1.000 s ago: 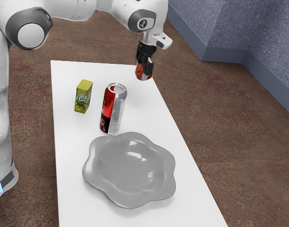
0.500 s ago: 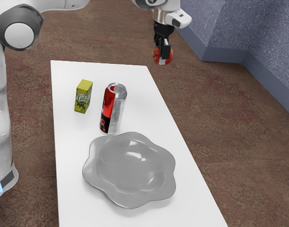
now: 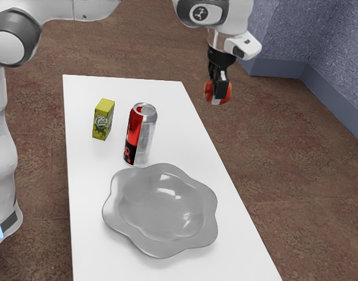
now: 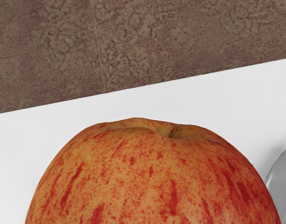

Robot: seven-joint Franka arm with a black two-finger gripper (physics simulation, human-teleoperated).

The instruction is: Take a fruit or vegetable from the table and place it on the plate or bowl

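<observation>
Carry step. Gripper (image 3: 217, 89) is clamped on the apple (image 3: 220, 99), fingers on 2 sides, fruit hanging in the air w/ nothing else touching it. In the ext. view it sits high up, twd the view's right of the table's (image 3: 85, 175) far end, well apart from the plate (image 3: 161, 213), which lies empty at the near end. Red can (image 3: 139, 134) & yellow-green juice box (image 3: 103, 119) stand upright on the table btw far end and plate, the can just beside the plate's rim. Wrist view: apple close under the hand, stem dimple showing, white table beyond it, a sliver of plate rim (image 4: 281, 173) beside the fruit.

Pick looks done, placing not yet. Next move, IMO: carry over the plate's middle, stay high enough to clear the can, lower, then let go low so the fruit doesn't roll off the shallow rim.
</observation>
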